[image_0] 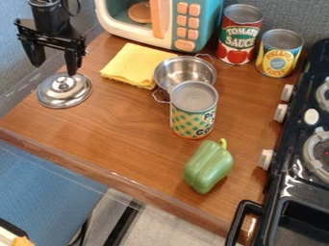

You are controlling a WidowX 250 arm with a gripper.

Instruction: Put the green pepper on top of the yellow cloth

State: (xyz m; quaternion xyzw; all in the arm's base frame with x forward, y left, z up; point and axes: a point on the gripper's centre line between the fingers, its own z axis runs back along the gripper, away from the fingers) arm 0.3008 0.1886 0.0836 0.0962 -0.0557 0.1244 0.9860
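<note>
The green pepper [208,166] is lying on its side on the worktop [122,129], near the front edge and to the left of the stove [298,158] in the camera view. Its smooth skin is showing a soft mid-green, with paler light catching along its raised lobes. Long, shallow grooves are running down its body between those rounded lobes. A short, slightly bent stem in lighter yellow-green is sticking up from its far end, while the body is narrowing toward the near end.

The yellow cloth [132,65] is lying folded and flat in front of the toy microwave [193,21], well apart from the pepper. It is forming a bright, roughly square pad, its stacked layers showing along the near edge.

The gripper [54,69] is hanging at the upper left, over the area of the metal lid [64,91]. Its two fingers are standing wide apart, and it is holding nothing.

A metal pot [185,72] is standing just beside the cloth, on its right. A patterned can [193,115] is standing upright in front of the pot, between it and the pepper. Farther back, a red can [239,36] and a yellow can [279,54] are standing upright next to each other, to the right of the microwave.
</note>
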